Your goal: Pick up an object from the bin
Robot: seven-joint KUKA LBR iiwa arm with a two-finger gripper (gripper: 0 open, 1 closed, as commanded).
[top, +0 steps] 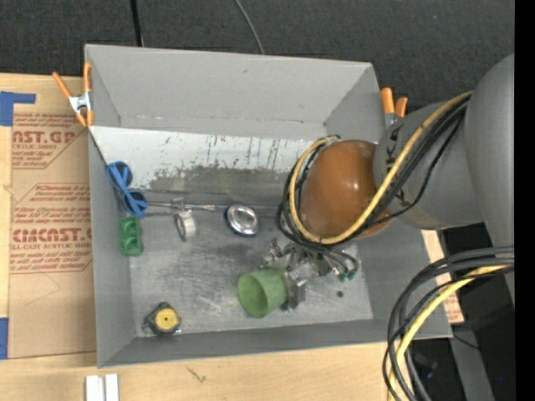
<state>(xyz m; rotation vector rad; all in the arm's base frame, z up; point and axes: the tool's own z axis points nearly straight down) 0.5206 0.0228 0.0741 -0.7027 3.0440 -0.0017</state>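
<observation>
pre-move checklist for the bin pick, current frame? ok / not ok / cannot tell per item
1. Gripper is low in the bin, front right area: ok.
2. Target candidate: green cup, lying on its side, right next to the gripper on its left: ok.
3. Cup actually held: cannot tell, as the contact area is cluttered by the wrist hardware.
4. Neighbours clear of the cup: round silver cap and yellow tape measure both lie well apart: ok.
5. Room at the bin's front wall: the cup sits close to it, so probably tight: not ok.
</observation>
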